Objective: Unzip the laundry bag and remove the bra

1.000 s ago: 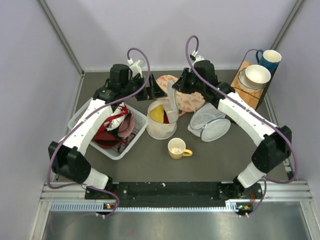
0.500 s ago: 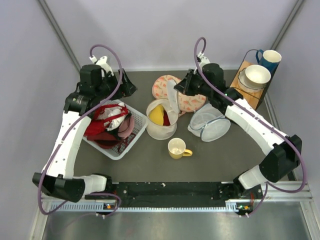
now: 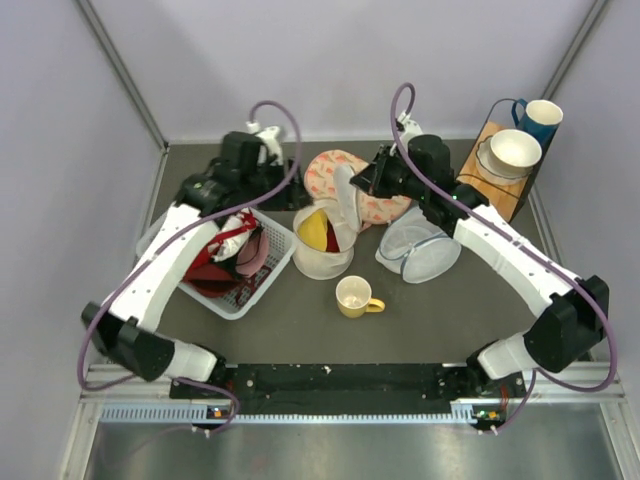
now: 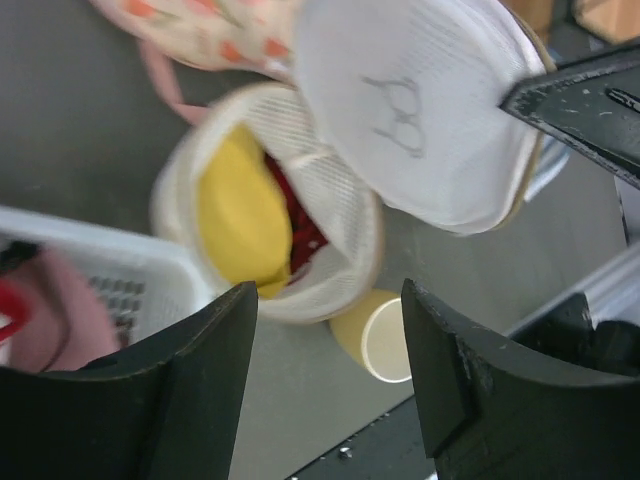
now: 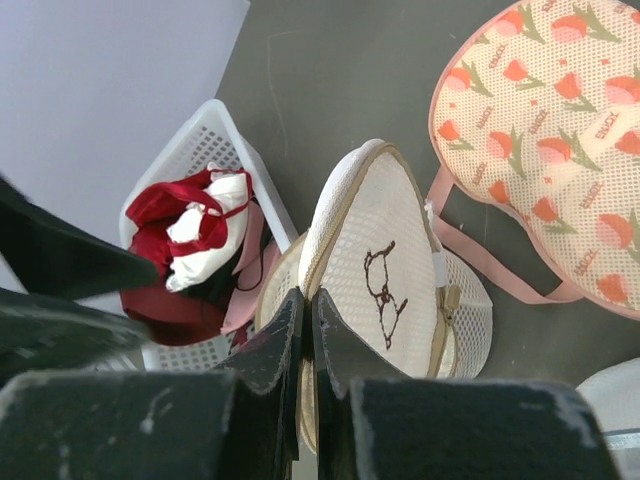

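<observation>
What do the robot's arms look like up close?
The left arm and right arm are both white tubes joined by chunky black joints. A thin purple cable loops over each wrist and runs along the arm. The jaws are flat, matte black, with pale scuff marks.

Left gripper [image 4: 328, 292] hovers near the counter's far edge, fingers spread wide. Right gripper [image 5: 306, 297] is just beside it, fingers pressed together.
</observation>
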{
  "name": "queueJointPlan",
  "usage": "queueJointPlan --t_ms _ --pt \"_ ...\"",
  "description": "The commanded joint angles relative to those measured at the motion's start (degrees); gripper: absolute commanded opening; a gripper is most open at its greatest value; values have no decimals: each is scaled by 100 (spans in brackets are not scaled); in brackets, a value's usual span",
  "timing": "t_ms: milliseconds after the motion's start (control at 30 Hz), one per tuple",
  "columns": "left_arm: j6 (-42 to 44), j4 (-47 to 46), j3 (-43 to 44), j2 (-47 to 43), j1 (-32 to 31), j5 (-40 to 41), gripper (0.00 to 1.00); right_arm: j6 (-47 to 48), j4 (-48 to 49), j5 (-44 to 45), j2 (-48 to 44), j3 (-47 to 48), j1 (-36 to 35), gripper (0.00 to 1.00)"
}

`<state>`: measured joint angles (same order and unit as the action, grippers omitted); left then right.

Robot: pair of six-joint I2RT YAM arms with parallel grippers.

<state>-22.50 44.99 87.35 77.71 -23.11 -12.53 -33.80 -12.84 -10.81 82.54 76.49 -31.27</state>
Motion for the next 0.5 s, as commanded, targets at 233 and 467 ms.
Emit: queueJointPlan --t_ms 233,467 --pt "-466 -413 212 1526 -931 470 52 -4 326 123 -739 -459 165 0" --pt "-782 -386 378 2344 -1028 936 53 128 317 114 -959 -679 261 0"
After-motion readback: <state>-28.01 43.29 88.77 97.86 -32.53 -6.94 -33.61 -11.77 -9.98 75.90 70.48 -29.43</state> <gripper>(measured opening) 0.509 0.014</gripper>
